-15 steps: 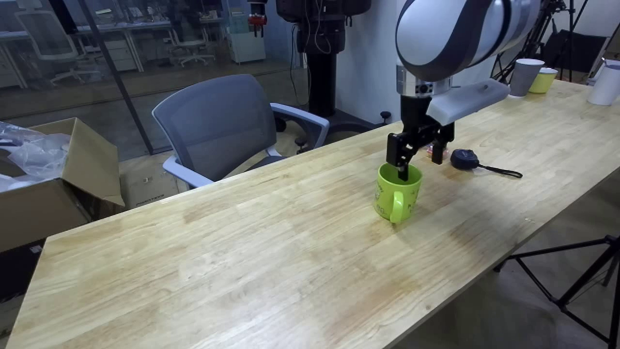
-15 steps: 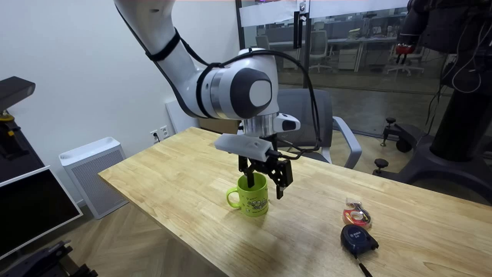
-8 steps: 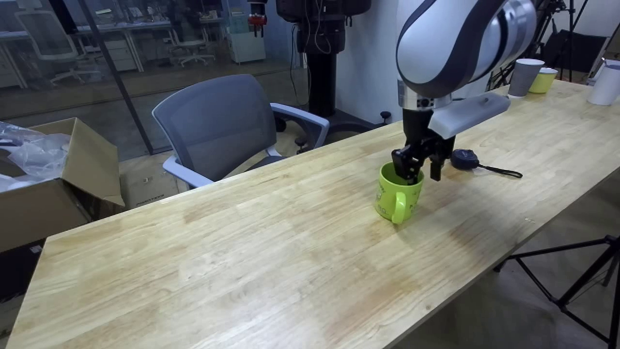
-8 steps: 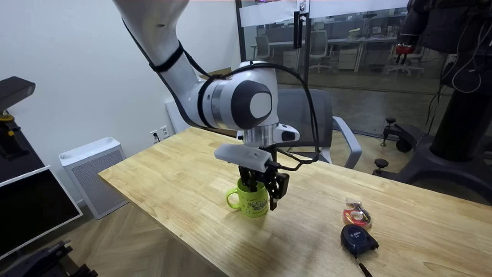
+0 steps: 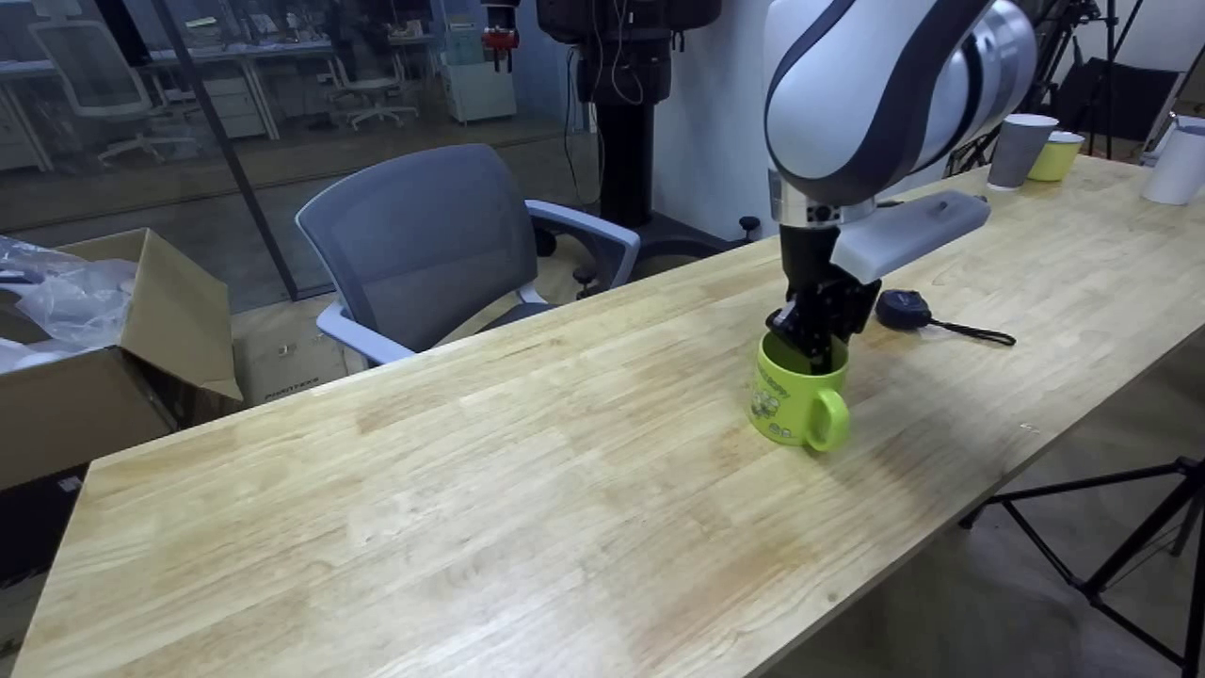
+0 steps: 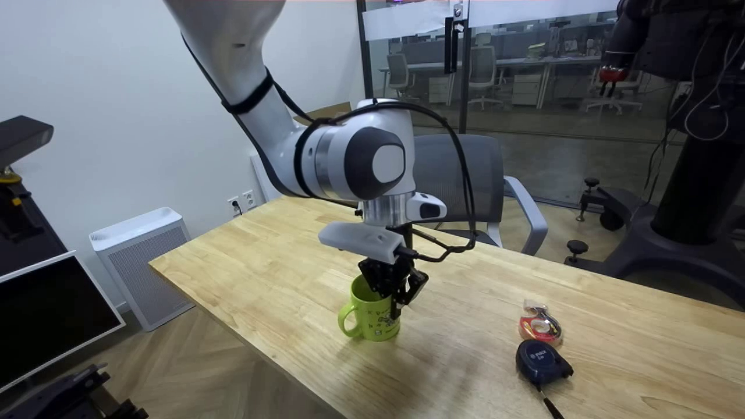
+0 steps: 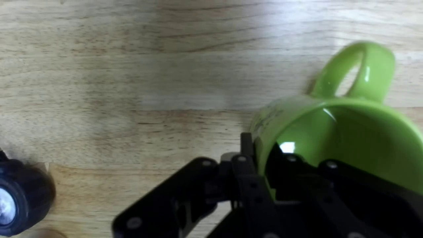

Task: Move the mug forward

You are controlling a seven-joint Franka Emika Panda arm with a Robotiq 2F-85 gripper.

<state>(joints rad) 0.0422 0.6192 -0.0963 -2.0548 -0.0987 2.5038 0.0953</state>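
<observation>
The lime-green mug (image 5: 789,405) with dark printed drawings is on the table in both exterior views, roughly upright. Whether its base is fully down on the wood I cannot tell. My gripper (image 7: 261,155) is shut on the mug's wall: one finger is inside the cup, the other lies against the outside. In the wrist view the mug (image 7: 317,132) fills the right side, handle pointing up. An exterior view has the handle (image 6: 347,320) facing left, away from my gripper (image 6: 394,307). The inner fingertip is partly hidden within the mug.
A dark blue tape measure (image 6: 541,361) with a strap and a red tape dispenser (image 6: 540,327) lie on the wooden table (image 5: 424,527). At its far end stand a grey cup (image 5: 1021,151), a yellowish cup (image 5: 1056,158) and a white cup (image 5: 1175,165). An office chair (image 5: 424,245) stands alongside.
My gripper has come down and its jaws have closed from wide apart onto the mug's wall. The mug has shifted slightly and turned, its handle swinging rightward in an exterior view.
</observation>
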